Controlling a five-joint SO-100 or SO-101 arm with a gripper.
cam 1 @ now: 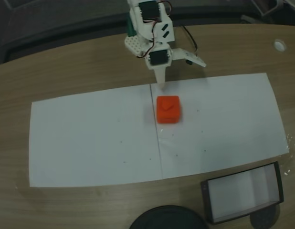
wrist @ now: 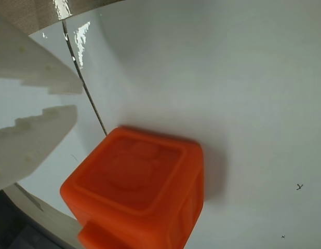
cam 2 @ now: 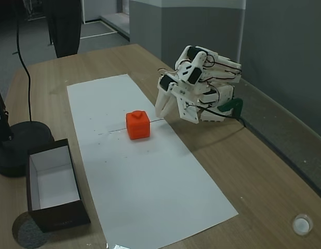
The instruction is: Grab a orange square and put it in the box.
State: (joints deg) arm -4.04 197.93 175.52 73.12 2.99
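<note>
A wooden desk (cam 1: 66, 71) with a curved edge carries two white paper sheets (cam 1: 90, 138) laid side by side. Their seam (cam 1: 158, 143) starts just below the fingers (cam 1: 163, 85) in a fixed view and runs away from them. Small dark specks dot the paper.

Well away from the fingers, at the desk's near edge in that view, lies a round black disc (cam 1: 166, 217); in a fixed view it proves to be the base (cam 2: 23, 140) of a stand, with a thin black cable (cam 2: 23, 57) rising near it. A small white round cap (cam 2: 302, 224) rests on the bare wood, far from the fingers. Beyond the desk stands a grey wall (cam 2: 285, 52).
</note>
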